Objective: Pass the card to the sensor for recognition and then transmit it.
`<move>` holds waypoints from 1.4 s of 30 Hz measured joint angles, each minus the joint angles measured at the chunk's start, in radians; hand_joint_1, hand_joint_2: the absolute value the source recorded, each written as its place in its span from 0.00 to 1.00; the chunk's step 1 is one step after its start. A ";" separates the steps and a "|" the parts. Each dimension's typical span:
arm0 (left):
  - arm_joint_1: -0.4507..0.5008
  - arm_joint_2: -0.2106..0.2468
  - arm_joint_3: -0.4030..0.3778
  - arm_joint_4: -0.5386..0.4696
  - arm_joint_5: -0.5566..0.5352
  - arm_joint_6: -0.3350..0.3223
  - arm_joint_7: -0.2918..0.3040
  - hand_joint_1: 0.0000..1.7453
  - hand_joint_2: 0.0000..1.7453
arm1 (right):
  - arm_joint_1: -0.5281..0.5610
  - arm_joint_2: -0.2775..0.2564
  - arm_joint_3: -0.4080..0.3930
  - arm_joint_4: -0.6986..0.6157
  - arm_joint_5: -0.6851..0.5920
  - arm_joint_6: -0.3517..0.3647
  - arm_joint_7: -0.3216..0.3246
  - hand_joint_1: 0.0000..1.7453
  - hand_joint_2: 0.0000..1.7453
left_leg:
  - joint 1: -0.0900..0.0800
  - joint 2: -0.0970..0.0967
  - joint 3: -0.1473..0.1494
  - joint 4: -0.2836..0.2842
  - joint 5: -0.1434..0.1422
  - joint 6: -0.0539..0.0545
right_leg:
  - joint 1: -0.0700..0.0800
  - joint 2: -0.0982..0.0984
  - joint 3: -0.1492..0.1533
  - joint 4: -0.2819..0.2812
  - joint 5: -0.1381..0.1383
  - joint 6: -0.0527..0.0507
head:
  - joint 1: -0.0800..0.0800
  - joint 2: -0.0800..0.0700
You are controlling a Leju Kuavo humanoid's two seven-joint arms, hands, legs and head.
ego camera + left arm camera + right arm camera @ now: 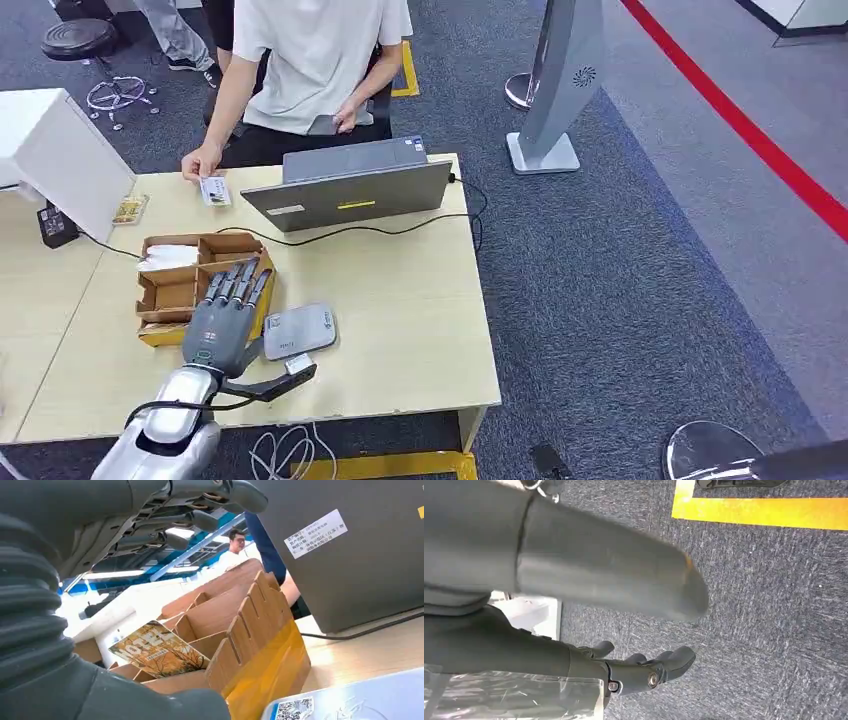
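Step in hand: judged to be the reach for a card in the cardboard organiser (190, 285); the left robot hand (225, 315) hovers over its near compartments, fingers stretched out, apart and holding nothing.
Card: a patterned yellow-brown card (159, 650) leans tilted in a near compartment; a person at the far edge of the desk (400, 330) holds another, pale card (214, 190) flat on the top.
Sensor: the grey reader pad (298, 331) lies just beside the organiser, right of the left robot hand.
Doing it well: the fingers should come down on the card's upper edge, clear of the thin dividers; then a pinch and a straight lift, so the organiser is not dragged; afterwards a short carry sideways to the pad.
Right robot hand (644, 672): hangs over the carpet, fingers stretched out, nothing in them.
Wrist against head: the left wrist view reveals the leaning card and the laptop (350, 550) label; the head view gives the whole layout, with pad and person.
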 joint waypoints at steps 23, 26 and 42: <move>0.052 0.035 0.082 -0.050 -0.012 0.006 0.027 0.00 1.00 | 0.004 0.000 -0.014 0.000 0.012 0.003 -0.006 0.00 1.00 | 0.000 0.000 0.000 0.000 0.000 0.000 | 0.000 0.000 0.000 0.000 0.000 0.000 | 0.000 0.000; 0.051 0.035 0.089 -0.050 -0.012 0.006 0.024 0.00 1.00 | 0.004 0.000 -0.014 0.000 0.016 0.003 -0.005 0.00 1.00 | 0.000 0.000 0.000 0.000 0.000 0.000 | 0.000 0.000 0.000 0.000 0.000 0.000 | 0.000 0.000; 0.046 0.034 0.095 -0.022 -0.010 0.019 0.010 1.00 1.00 | -0.001 0.000 -0.014 0.000 0.016 0.005 -0.004 0.00 1.00 | 0.000 0.000 0.000 0.000 0.000 0.000 | 0.000 0.000 0.000 0.000 0.000 0.000 | 0.000 0.000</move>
